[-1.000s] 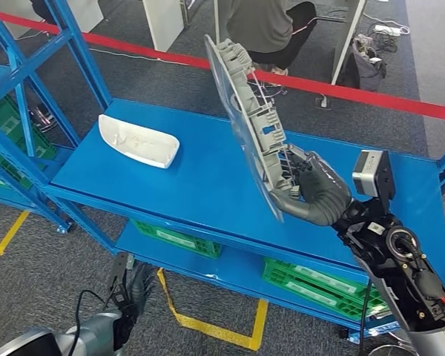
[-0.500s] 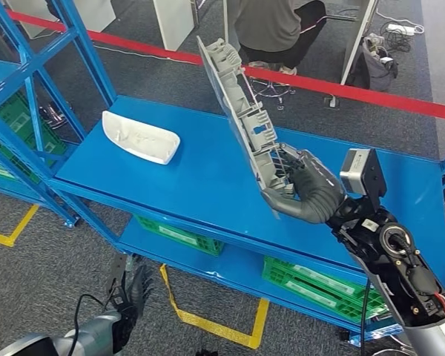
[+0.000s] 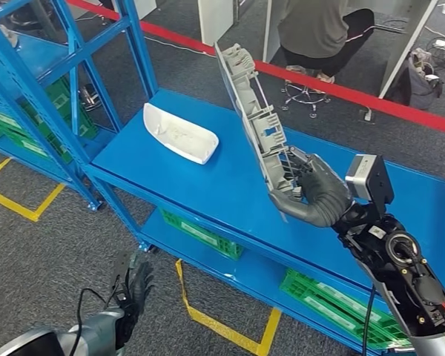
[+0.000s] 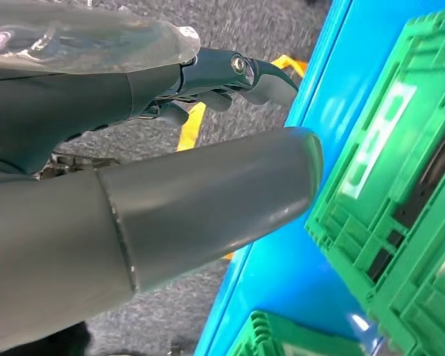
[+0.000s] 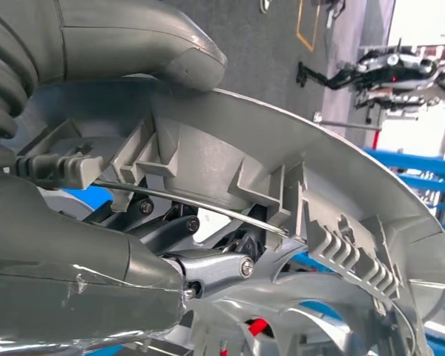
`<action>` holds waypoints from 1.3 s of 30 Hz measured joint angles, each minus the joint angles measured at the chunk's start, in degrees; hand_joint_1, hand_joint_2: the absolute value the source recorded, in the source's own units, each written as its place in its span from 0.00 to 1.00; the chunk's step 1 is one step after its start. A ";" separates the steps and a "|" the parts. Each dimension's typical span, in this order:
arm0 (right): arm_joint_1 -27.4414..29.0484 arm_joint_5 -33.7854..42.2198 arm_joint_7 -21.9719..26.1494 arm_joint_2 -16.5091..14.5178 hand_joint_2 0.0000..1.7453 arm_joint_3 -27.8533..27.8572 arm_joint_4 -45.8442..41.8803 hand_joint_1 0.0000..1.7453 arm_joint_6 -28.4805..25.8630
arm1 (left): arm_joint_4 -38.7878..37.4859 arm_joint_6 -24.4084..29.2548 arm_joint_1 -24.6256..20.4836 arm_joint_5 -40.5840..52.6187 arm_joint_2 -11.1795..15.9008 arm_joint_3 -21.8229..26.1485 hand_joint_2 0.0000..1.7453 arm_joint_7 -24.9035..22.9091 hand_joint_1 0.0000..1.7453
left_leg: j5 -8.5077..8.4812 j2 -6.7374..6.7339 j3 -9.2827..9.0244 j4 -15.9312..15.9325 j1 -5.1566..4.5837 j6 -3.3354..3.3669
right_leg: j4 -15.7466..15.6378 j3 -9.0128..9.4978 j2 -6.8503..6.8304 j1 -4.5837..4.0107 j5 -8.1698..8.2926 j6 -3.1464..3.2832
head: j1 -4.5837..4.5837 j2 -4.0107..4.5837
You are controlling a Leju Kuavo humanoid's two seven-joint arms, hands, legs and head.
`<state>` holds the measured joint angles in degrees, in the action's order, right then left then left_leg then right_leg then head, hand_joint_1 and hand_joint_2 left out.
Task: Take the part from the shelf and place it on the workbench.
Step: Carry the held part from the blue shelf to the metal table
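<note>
The right robot hand [image 3: 312,194], dark grey with a thick thumb, grips the lower end of a long, curved grey plastic part [image 3: 256,126] with ribs and clips on its inner face. The part stands tilted upward and away from the robot hand, held clear above the blue metal shelf surface [image 3: 220,185], touching nothing else. In the right wrist view the fingers [image 5: 209,267] press into the ribbed inside of the part [image 5: 299,193] while the thumb wraps over its smooth outer shell, a clamp that probably keeps the long piece from swinging. Holding it by one end, raised, likely lets it clear the shelf's blue frame [image 3: 75,81] during carrying. A white curved plastic shell [image 3: 179,133] lies flat on the shelf surface, well apart from the held part. Green plastic crates [image 3: 343,300] sit on the lower level. The left robot hand [image 3: 132,289] hangs low beside the body over the grey carpet, holding nothing, its fingers spread and nearly straight. Beyond a red barrier tape [image 3: 343,93], a seated person [image 3: 318,33] faces away. The part seems lifted but not yet delivered to a worktop.
</note>
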<state>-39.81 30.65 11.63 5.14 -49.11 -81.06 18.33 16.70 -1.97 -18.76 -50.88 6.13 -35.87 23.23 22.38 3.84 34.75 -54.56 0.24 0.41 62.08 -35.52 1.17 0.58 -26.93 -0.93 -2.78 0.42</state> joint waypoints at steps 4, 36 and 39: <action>0.68 -2.78 0.10 0.16 1.00 0.01 -1.32 1.00 -1.67 | -0.01 0.54 0.32 0.56 -0.08 -0.04 0.00 0.91 0.00 | -0.24 1.72 0.64 -0.34 0.22 -1.05 | -5.70 3.14 0.99 -0.01 1.14 0.57 | -0.04 0.00; 5.74 -7.48 2.16 -0.24 1.00 -0.80 -3.55 1.00 1.99 | -0.05 -0.10 0.63 1.29 -0.04 -0.89 0.00 0.78 0.00 | -0.56 2.65 1.31 -0.45 0.28 -1.58 | -6.18 4.03 1.35 0.25 0.99 1.24 | -0.35 0.00; 5.79 -7.52 2.11 -0.25 1.00 -0.69 -3.55 1.00 1.78 | -0.05 -1.28 0.45 0.26 -0.12 -0.91 0.00 0.26 0.00 | 3.04 -1.77 4.77 -7.46 0.15 -2.40 | -6.87 4.51 -0.55 0.25 1.35 2.08 | -1.08 0.00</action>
<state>-34.02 23.13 13.74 4.90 -49.81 -84.61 20.11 16.65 -3.25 -18.32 -50.62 6.00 -36.79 23.49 25.41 2.07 39.52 -62.02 0.38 -1.99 55.21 -31.01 0.63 0.83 -25.58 1.15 -3.86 0.42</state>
